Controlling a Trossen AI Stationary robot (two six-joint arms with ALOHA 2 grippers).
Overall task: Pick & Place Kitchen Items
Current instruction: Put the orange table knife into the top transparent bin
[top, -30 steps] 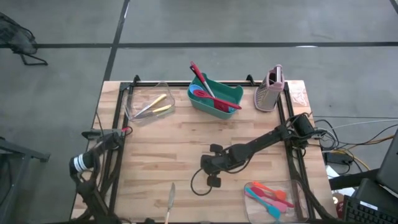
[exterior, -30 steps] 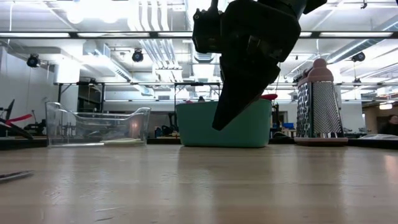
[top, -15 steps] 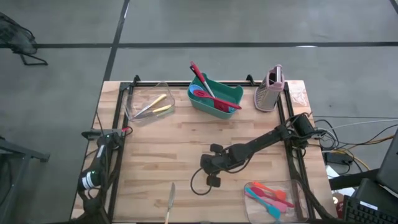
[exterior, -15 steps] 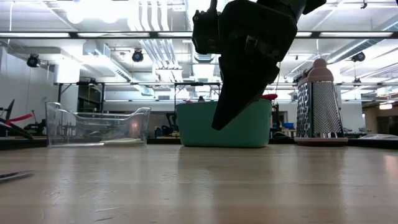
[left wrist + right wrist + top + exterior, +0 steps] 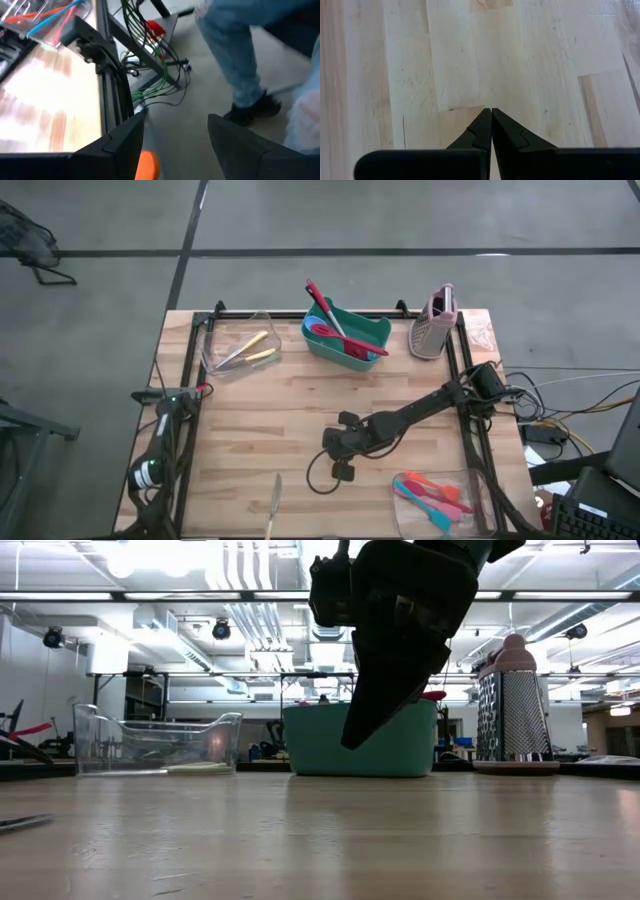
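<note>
My right gripper [image 5: 491, 111] is shut and touches nothing. It hangs above bare wood at the table's middle [image 5: 330, 448], its tips clear of the top in the low view [image 5: 350, 740]. My left gripper [image 5: 175, 150] is open with nothing between its fingers. Its arm [image 5: 150, 465] lies along the table's left edge, by the near corner. A metal utensil [image 5: 271, 505] lies flat near the front edge and shows in the low view as the utensil [image 5: 20, 823]. Red and blue utensils stand in the green bin [image 5: 350, 335].
A clear tub [image 5: 235, 345] with yellow-handled cutlery stands far left. Another tub [image 5: 440, 492] with orange, pink and blue spatulas sits near right. The grater [image 5: 435, 325] is far right. A person's legs [image 5: 240, 65] and cables [image 5: 155, 65] show beyond the table's rail.
My left arm has swung down along the table's left edge toward the near edge, and its wrist has rolled. The right arm and all the utensils have kept still.
</note>
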